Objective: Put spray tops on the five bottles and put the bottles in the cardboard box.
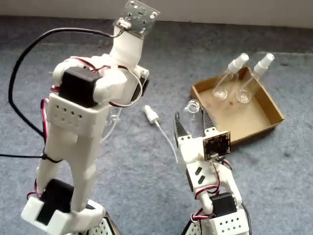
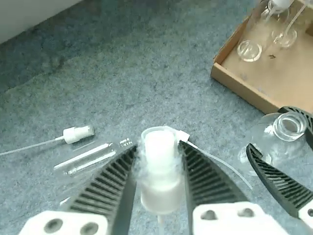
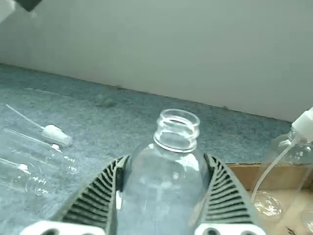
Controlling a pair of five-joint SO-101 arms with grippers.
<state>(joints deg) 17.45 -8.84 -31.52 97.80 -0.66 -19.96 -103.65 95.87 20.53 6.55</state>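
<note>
High view: two capped clear bottles (image 1: 226, 81) in the brown cardboard box (image 1: 254, 120); my left gripper (image 2: 159, 149) pinches a white spray top (image 2: 159, 178), right gripper (image 3: 165, 162) an uncapped clear bottle (image 3: 178, 129).

- The high view comes from a fixed camera above and behind both arms. It looks down over the counter (image 1: 142, 191), and the cardboard box (image 1: 249, 117) lies beyond the right end effector (image 1: 190, 113).
- The left wrist view sits close behind the left end effector (image 2: 159, 149). It faces steeply down at the counter, past the spray top (image 2: 159, 181) gripped there.
- The right wrist view sits close behind its own end effector. It faces almost level toward the wall (image 3: 171, 49), past the bottle (image 3: 171, 166) held there.
- All three views share that bottle and the box.
</note>
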